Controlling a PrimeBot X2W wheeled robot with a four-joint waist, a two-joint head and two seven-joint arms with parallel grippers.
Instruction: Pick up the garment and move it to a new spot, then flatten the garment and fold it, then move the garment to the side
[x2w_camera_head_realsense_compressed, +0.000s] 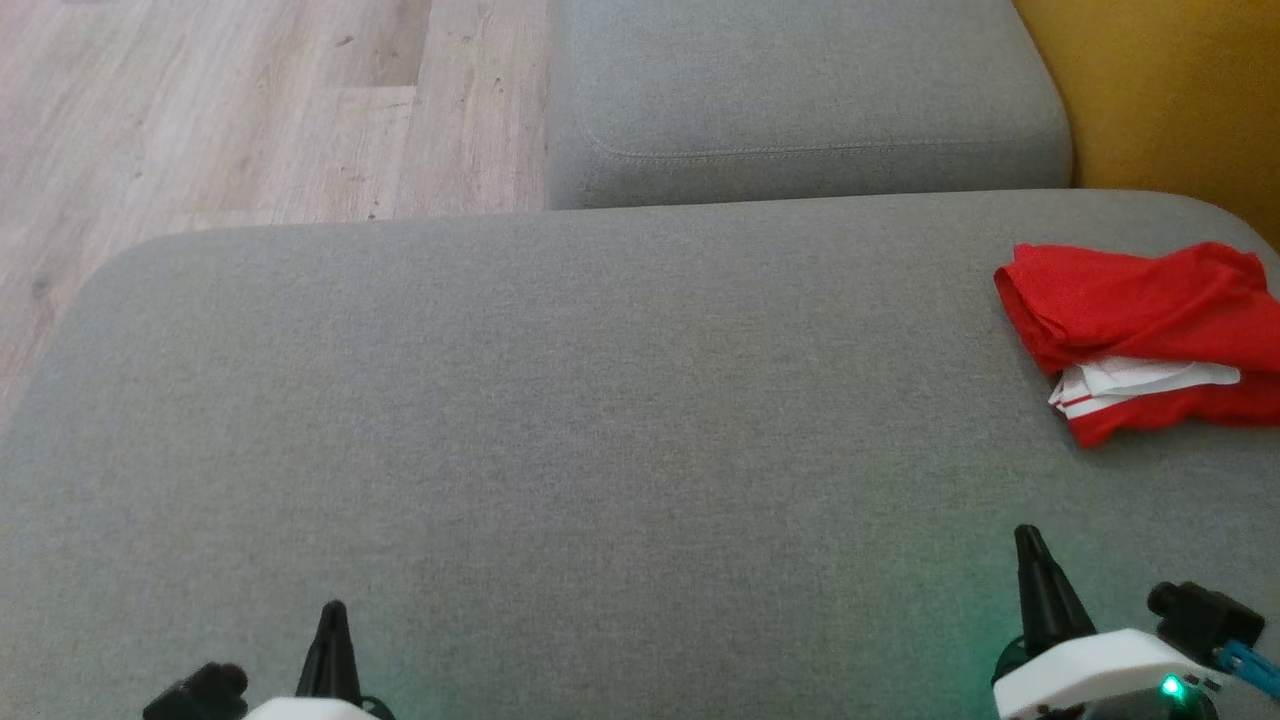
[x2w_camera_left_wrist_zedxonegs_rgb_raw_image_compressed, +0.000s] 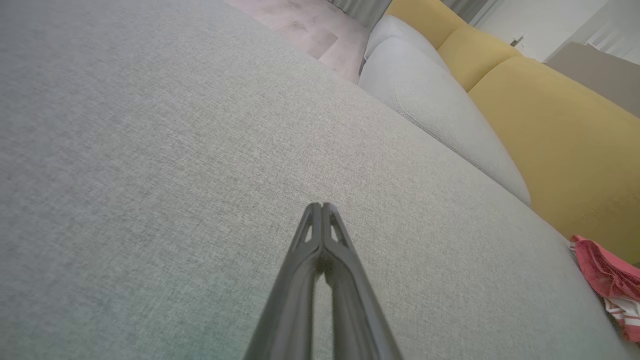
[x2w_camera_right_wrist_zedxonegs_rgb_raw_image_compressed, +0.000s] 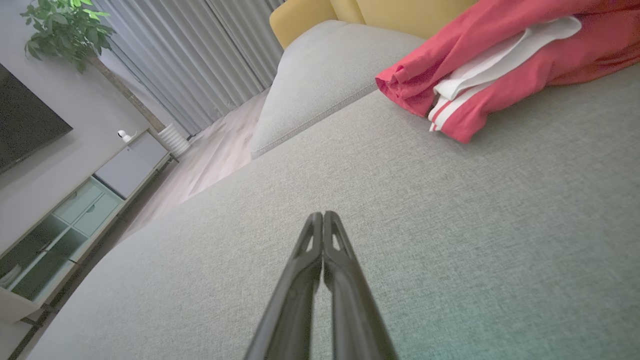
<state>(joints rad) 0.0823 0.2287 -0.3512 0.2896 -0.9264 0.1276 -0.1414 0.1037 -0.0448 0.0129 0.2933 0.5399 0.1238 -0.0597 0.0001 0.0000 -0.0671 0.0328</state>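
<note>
One garment (x2w_camera_head_realsense_compressed: 1135, 300), red with white stripes, lies loosely bunched at the far right of the grey seat cushion (x2w_camera_head_realsense_compressed: 600, 400), just beside the yellow backrest (x2w_camera_head_realsense_compressed: 1160, 90) and running past the right edge of the head view. We cannot tell whether this bundle is a finished fold or a heap not yet handled.

Our right gripper (x2w_camera_head_realsense_compressed: 1027, 540) hangs near it on the near side, fingers pressed together and holding nothing. Our left gripper (x2w_camera_head_realsense_compressed: 334, 612), well apart across the cushion, is pressed together and empty too.

We see several risks:
- With the fingers shut, a reach would only shove the cloth toward the backrest and wedge it there.
- A pinch that catches the top layer alone would drag the bundle open.
- A deep pinch could also bite the soft cushion cover.
- Part of the cloth lies outside the head view, so we may misjudge where its edge is.
</note>
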